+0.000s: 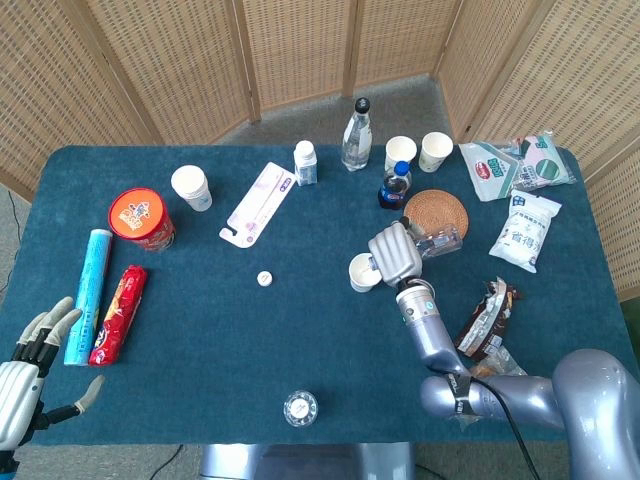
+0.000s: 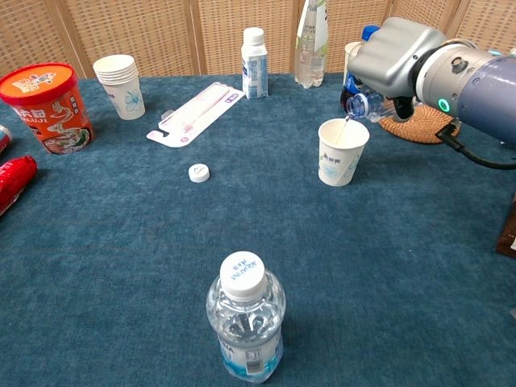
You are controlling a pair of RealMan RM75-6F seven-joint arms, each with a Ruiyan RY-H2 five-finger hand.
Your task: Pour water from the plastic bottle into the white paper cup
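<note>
My right hand [image 1: 394, 251] [image 2: 393, 58] holds a clear plastic bottle [image 1: 438, 241] [image 2: 362, 105] tipped on its side, its open mouth just above the white paper cup [image 1: 361, 272] [image 2: 341, 151]. A thin stream of water runs from the mouth into the cup. The hand covers most of the bottle. A white bottle cap [image 1: 264, 278] [image 2: 198, 172] lies on the blue cloth left of the cup. My left hand [image 1: 32, 375] hovers at the table's near left corner, holding nothing, with its fingers spread.
A sealed water bottle [image 1: 300, 407] [image 2: 243, 327] stands at the front edge. A woven coaster [image 1: 436, 211], cola bottle [image 1: 395, 185], two cups [image 1: 418, 152] and snack bags [image 1: 520, 190] sit behind the right hand. A noodle tub [image 1: 141, 218], cup stack [image 1: 191, 187] and tubes [image 1: 105, 298] lie at left.
</note>
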